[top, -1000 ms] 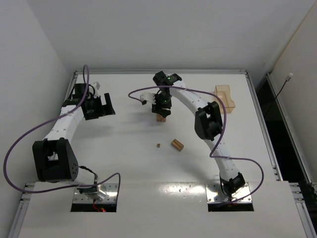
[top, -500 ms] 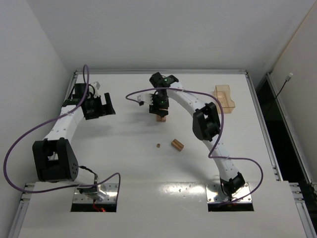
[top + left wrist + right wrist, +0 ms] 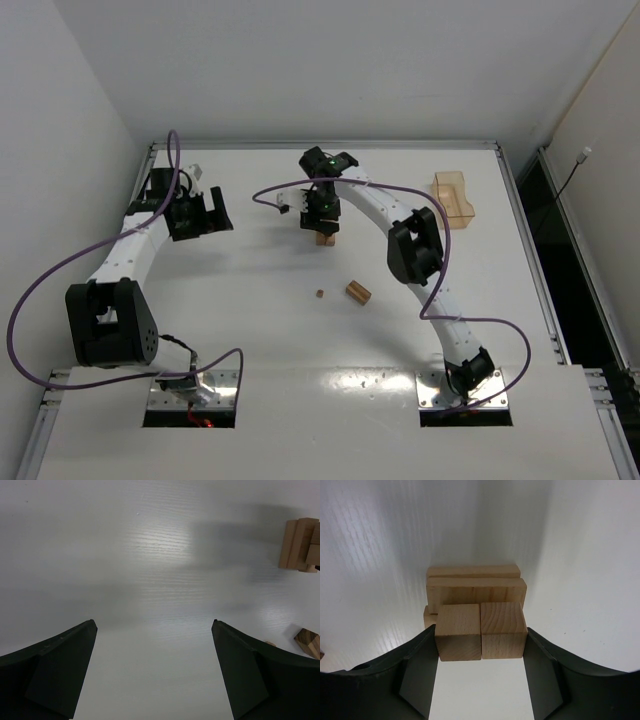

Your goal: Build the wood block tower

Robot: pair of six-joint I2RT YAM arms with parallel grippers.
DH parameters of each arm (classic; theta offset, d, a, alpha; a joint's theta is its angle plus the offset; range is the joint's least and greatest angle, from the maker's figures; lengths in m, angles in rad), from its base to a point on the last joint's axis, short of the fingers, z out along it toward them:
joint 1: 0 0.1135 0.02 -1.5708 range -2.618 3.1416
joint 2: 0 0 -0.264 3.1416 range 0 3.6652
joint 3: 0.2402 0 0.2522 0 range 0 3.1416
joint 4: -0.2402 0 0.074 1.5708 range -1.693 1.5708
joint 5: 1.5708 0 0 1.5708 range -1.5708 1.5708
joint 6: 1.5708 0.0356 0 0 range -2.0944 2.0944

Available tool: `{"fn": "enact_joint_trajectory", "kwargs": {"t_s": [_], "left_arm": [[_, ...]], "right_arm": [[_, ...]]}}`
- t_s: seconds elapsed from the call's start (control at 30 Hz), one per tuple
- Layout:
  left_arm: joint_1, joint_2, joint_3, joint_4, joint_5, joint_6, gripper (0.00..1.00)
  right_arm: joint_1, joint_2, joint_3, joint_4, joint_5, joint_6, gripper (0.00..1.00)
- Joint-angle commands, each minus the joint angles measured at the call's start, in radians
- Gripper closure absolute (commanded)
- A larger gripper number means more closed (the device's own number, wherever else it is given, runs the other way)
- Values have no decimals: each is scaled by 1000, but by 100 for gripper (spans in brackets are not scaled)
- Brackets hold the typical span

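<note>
The two cubes [image 3: 458, 632] and the planks [image 3: 476, 591] behind them are bare, pale wood, sanded smooth and matt, with fine grain lines plain on the right-hand cube's face. The cylinder [image 3: 358, 291] looks a shade darker brown. The table [image 3: 365, 555] is a white, faintly ribbed surface with a soft sheen, and the right gripper [image 3: 479, 630] has fingers [image 3: 417, 675] of matt black plastic. Farther off, the box [image 3: 455, 195] is translucent amber plastic and the cable [image 3: 172, 150] wears a smooth purple sheath.

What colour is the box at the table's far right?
The box is translucent amber; top view.
</note>
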Motion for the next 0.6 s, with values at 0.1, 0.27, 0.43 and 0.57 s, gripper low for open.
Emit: {"fn": "enact_joint_trajectory", "kwargs": {"t_s": [0.1, 0.27, 0.43, 0.57], "left_arm": [[11, -1, 8, 30, 18, -1, 0], [11, -1, 8, 30, 18, -1, 0], [11, -1, 8, 30, 18, -1, 0], [11, 8, 8, 30, 18, -1, 0]], "right_arm": [[6, 7, 37, 5, -1, 16, 64], [6, -2, 37, 5, -21, 16, 51], [6, -11, 37, 5, -39, 27, 33], [6, -31, 37, 5, -51, 27, 22]]}}
